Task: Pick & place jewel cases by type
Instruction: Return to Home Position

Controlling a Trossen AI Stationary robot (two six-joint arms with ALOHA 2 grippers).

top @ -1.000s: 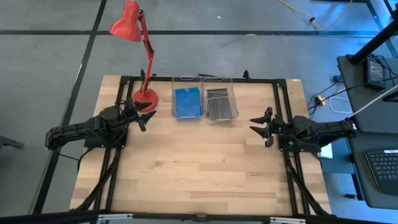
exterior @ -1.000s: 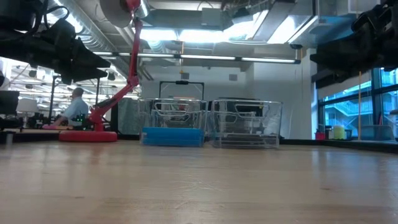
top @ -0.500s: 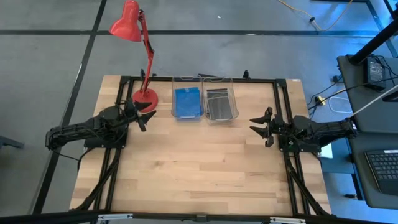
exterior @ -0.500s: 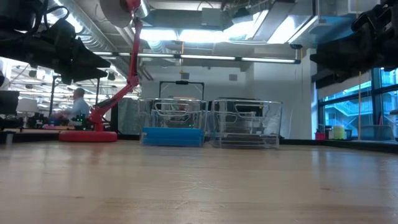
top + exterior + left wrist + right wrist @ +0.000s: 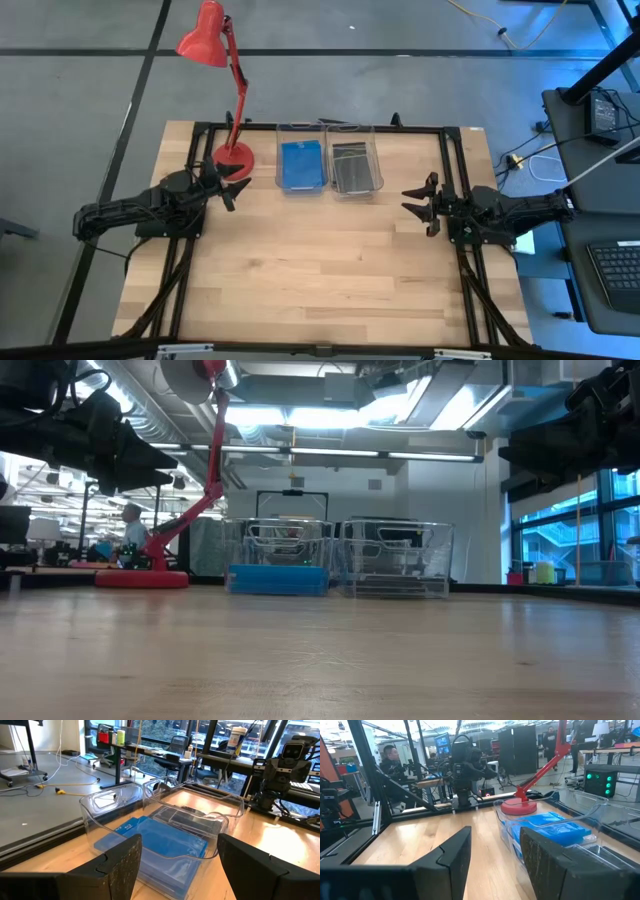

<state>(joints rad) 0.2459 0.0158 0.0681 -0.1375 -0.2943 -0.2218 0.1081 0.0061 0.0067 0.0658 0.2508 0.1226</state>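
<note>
The blue jewel cases (image 5: pixel 301 165) lie flat in the left clear bin (image 5: pixel 300 132) at the table's far side. The smoky grey-black cases (image 5: pixel 351 166) lie flat in the right clear bin (image 5: pixel 372 135) beside it. Both stacks also show in the left wrist view: blue cases (image 5: pixel 165 845), dark cases (image 5: pixel 192 821). My left gripper (image 5: pixel 237 184) is open and empty, left of the bins, near the lamp base. My right gripper (image 5: pixel 412 201) is open and empty, right of the bins. Both hover above the table.
A red desk lamp stands with its base (image 5: pixel 233 156) on the table's far left, close to my left gripper. The wooden table top (image 5: pixel 320 260) stretches toward the near edge. A person (image 5: pixel 131 525) sits in the room beyond the table.
</note>
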